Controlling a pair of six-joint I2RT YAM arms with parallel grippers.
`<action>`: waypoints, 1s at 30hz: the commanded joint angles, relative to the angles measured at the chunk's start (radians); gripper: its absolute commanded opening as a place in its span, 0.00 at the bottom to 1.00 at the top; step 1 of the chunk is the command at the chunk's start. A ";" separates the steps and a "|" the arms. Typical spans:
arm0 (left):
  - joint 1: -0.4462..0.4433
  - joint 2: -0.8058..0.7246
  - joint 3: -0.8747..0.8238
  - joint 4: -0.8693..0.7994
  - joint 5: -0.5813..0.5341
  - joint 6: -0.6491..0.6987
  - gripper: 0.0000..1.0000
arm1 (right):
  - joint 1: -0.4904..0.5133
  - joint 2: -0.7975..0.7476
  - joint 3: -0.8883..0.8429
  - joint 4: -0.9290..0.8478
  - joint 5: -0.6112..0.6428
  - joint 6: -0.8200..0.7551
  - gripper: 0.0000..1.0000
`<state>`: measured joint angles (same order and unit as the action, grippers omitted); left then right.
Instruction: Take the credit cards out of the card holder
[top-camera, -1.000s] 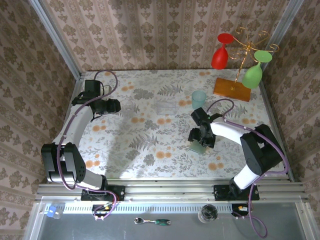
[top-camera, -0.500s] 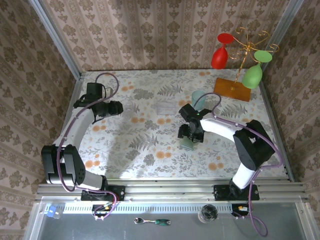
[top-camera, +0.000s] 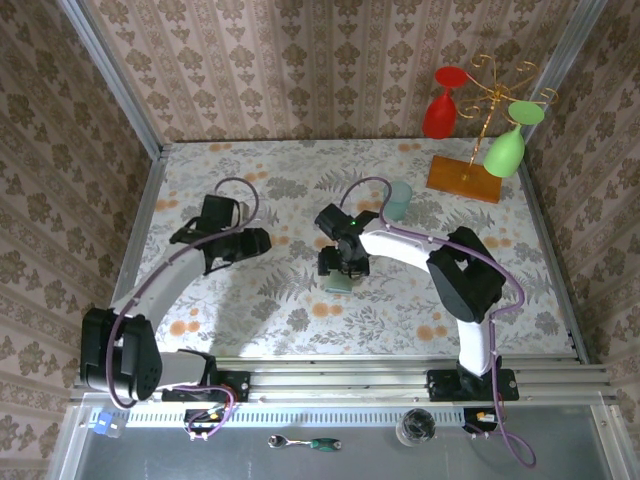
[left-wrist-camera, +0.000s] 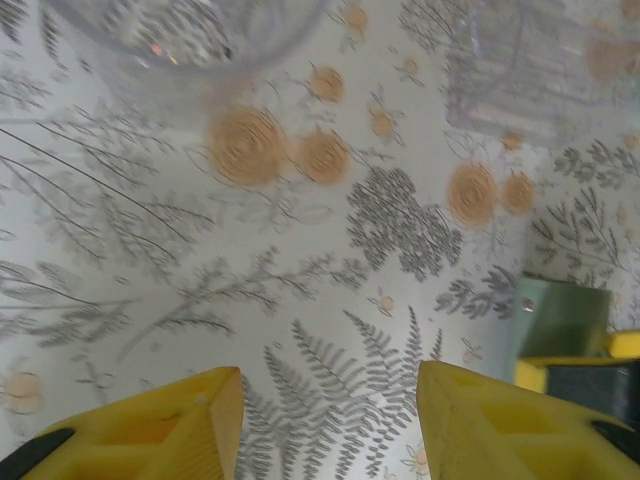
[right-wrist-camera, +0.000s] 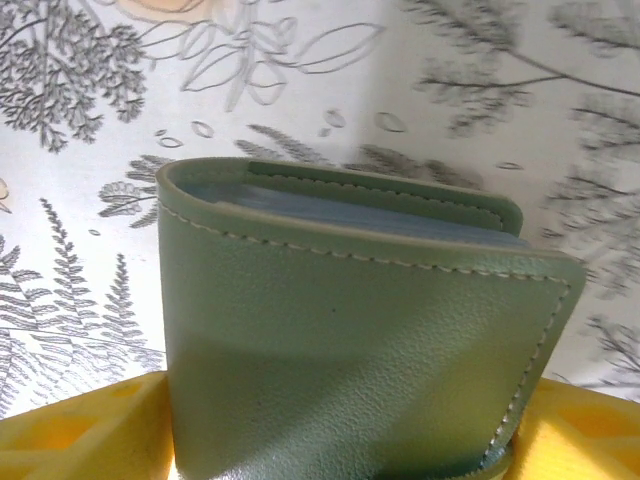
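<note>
Because the cards sit inside a folded wallet that one end effector can hardly both steady and empty, the two arms meet near the middle of the floral bench (top-camera: 300, 170). The right arm (top-camera: 410, 243) reaches far across to its left, elbow bent and wrist turned down. The left arm (top-camera: 165, 285) stretches forward and inward, its forearm low and pointed toward the other. The right end effector (top-camera: 341, 262) is clenched on the card holder (right-wrist-camera: 350, 350), with yellow fingers (right-wrist-camera: 80, 440) on either side of its lower part. It holds the card holder folded just over the bench, probably so the other side can reach the pockets; I cannot tell whether it touches the surface. The left end effector (left-wrist-camera: 330, 400) is released, with nothing between its spread fingers, near the card holder but apart from it. The credit cards (right-wrist-camera: 400, 215) show as a thin bluish edge between the two flaps, and none is out yet.
</note>
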<state>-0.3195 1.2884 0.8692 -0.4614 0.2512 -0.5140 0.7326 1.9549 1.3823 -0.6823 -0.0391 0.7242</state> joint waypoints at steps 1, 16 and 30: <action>-0.057 -0.027 -0.063 0.085 -0.066 -0.108 0.50 | 0.010 0.020 0.014 -0.025 -0.029 -0.032 0.75; -0.382 -0.068 -0.309 0.335 -0.311 -0.260 0.52 | 0.016 -0.004 -0.022 -0.004 -0.063 -0.051 0.81; -0.411 -0.009 -0.386 0.551 -0.190 -0.296 0.63 | 0.009 -0.097 -0.081 -0.015 -0.025 -0.028 0.83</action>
<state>-0.7258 1.2568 0.4850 0.0189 0.0143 -0.7940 0.7448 1.9045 1.3201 -0.6785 -0.0845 0.6842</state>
